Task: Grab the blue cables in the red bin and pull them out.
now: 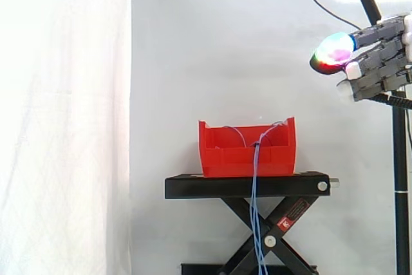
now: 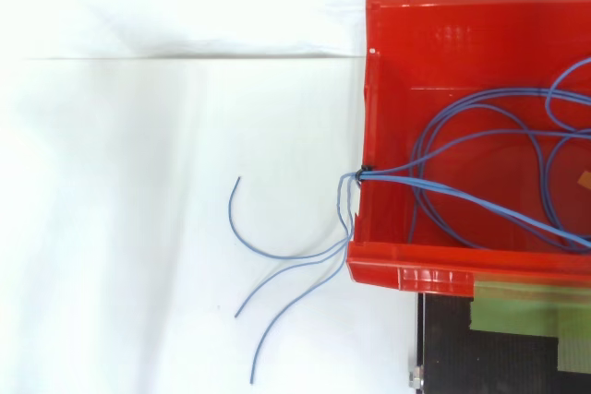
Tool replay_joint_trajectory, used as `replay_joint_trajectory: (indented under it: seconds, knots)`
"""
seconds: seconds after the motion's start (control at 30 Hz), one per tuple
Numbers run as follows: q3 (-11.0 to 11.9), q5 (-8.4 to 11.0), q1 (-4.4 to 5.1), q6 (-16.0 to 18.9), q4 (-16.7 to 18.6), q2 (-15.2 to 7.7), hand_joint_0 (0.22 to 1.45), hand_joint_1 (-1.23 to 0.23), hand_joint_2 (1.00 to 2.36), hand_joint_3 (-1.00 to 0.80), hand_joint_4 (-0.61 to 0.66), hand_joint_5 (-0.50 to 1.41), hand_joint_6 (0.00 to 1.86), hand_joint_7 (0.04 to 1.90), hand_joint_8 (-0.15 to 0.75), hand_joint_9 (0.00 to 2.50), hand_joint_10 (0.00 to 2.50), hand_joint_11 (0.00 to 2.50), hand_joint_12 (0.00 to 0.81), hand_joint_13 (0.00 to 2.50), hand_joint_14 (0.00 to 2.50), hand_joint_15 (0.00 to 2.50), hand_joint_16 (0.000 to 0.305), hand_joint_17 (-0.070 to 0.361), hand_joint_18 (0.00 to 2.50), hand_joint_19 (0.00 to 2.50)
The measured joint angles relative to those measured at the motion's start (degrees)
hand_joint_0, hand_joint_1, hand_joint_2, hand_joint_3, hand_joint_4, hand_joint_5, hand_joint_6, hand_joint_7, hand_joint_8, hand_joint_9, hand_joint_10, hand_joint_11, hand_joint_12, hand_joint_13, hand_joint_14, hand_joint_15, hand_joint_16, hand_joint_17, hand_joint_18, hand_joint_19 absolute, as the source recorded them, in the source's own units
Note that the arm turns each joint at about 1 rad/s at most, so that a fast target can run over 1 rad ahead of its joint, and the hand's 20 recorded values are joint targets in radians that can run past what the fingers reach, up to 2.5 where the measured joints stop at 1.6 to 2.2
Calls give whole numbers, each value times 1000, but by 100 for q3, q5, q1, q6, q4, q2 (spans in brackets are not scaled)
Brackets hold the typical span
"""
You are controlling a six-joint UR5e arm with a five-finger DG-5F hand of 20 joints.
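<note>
My hand (image 1: 381, 62) hangs high, well apart from the red bin (image 1: 225, 159), fingers nearly straight and empty; the blue cables (image 2: 377, 173) coil inside and drape over its wall, light, limp and thin, so I'd pinch them where they bunch at the rim.

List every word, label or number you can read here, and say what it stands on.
No text here can be read.
Red-and-white sticker on the black stand: print too small to read.
Red bin and blue cables: no legible markings.
</note>
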Motion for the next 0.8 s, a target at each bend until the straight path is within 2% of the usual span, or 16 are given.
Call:
replay_joint_trajectory:
  seconds: [0.1, 0.27, 0.43, 0.6, 0.8]
  knots:
    - [-2, 106, 2, -139, -32, -9, 679, -870, 1000, -1000, 140, 313, 8, 280, 231, 389, 5, 158, 343, 201, 3, 84, 54, 122, 34, 80]
    - [-1, 540, 37, -778, -6, -75, 681, -868, 1000, -1000, 142, 318, 8, 282, 232, 392, 5, 160, 343, 203, 4, 88, 54, 121, 34, 76]
    - [-1, 668, 70, -1399, 256, -116, 683, -868, 1000, -1000, 143, 323, 8, 281, 233, 396, 5, 169, 342, 202, 3, 88, 54, 121, 34, 85]
    - [-4, 677, 74, -1415, 419, -257, 685, -866, 1000, -1000, 144, 326, 8, 278, 236, 404, 5, 163, 343, 203, 4, 96, 53, 120, 35, 76]
    - [-6, 699, 93, -1470, 560, -293, 688, -867, 1000, -1000, 146, 341, 9, 279, 239, 417, 6, 175, 343, 205, 4, 97, 53, 120, 36, 87]
